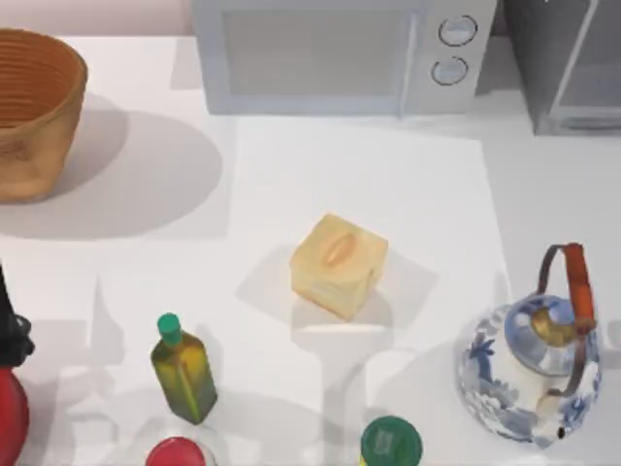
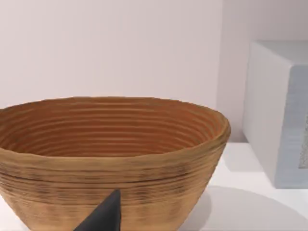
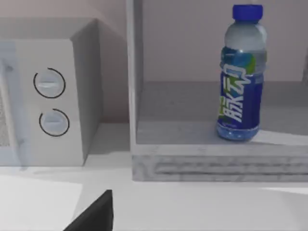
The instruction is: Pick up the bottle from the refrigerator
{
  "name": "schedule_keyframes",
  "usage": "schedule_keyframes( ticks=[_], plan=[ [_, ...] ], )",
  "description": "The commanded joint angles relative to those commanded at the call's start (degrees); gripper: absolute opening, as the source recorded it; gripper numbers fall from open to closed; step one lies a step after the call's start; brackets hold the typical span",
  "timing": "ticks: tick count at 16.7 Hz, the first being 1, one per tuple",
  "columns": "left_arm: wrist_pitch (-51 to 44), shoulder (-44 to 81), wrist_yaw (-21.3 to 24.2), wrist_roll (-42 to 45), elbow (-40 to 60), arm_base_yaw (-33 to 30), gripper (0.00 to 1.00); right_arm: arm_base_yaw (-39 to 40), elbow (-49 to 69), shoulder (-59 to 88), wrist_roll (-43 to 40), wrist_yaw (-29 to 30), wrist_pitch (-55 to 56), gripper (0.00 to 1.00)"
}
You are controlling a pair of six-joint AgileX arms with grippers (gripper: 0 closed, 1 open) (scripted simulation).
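Right wrist view: bottle (image 3: 240, 82) upright, cap up.

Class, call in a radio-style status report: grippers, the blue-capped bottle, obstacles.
Right gripper fingertip facing grey open-fronted refrigerator. Blue-capped, blue-labelled bottle upright on its shelf, untouched. Nothing between them. Left gripper fingertip parked at brown woven basket.
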Motion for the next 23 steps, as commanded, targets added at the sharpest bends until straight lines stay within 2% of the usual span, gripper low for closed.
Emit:
schedule_keyframes(
  ticks=[4,8,11,17,23],
  plan=[
    [0.0,0.0,0.0,0.0,0.0,0.0,1.0,-0.6,0.47,1.75,0.01,-0.68,1.61,1.0],
    [0.0,0.0,0.0,0.0,0.0,0.0,1.0,-4.11,2.93,12.43,0.15,-4.21,11.47,1.0],
    [0.0,0.0,0.0,0.0,0.0,0.0,1.0,-8.11,5.27,26.42,0.38,-8.1,24.41,1.0],
    [0.0,0.0,0.0,0.0,0.0,0.0,1.0,-17.28,8.79,63.95,1.03,-17.0,56.61,1.0],
    [0.0,0.0,0.0,0.0,0.0,0.0,1.0,-24.79,10.23,88.24,1.34,-24.16,77.34,1.0]
  ],
)
